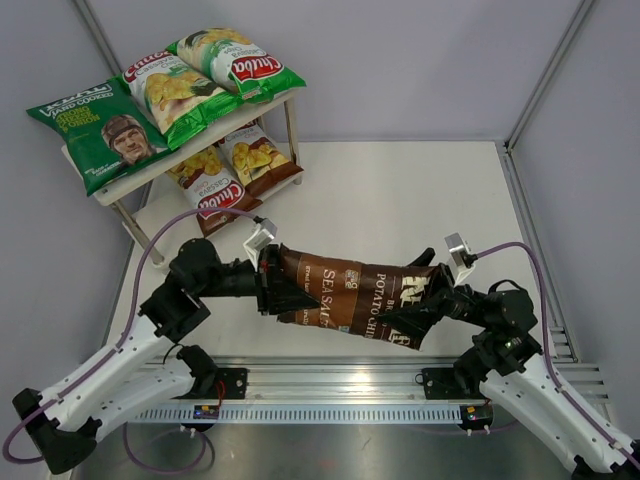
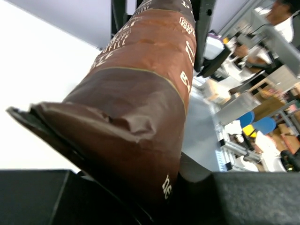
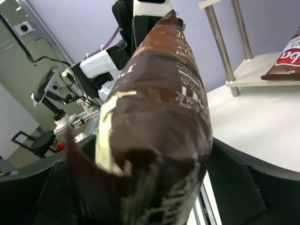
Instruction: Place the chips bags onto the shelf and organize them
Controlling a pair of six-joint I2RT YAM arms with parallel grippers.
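Observation:
The dark brown Kettle bag [image 1: 350, 296] hangs sideways above the table, held at its left end only. My left gripper [image 1: 278, 285] is shut on its left end; the bag [image 2: 140, 93] fills the left wrist view. My right gripper [image 1: 420, 308] is open at its right end, and the bag [image 3: 159, 122] fills the right wrist view. The shelf [image 1: 150, 170] stands at the far left. On its top board lie the dark green bag [image 1: 105, 130] and two green-white Chuba bags [image 1: 175, 92] [image 1: 235, 62]. Two brown Chuba bags [image 1: 212, 180] [image 1: 258, 155] lie on the lower board.
A metal rail [image 1: 340, 395] runs along the table's near edge under the arm bases. Grey walls close in the back and sides. A shelf leg [image 3: 220, 44] and lower board [image 3: 262, 70] show in the right wrist view.

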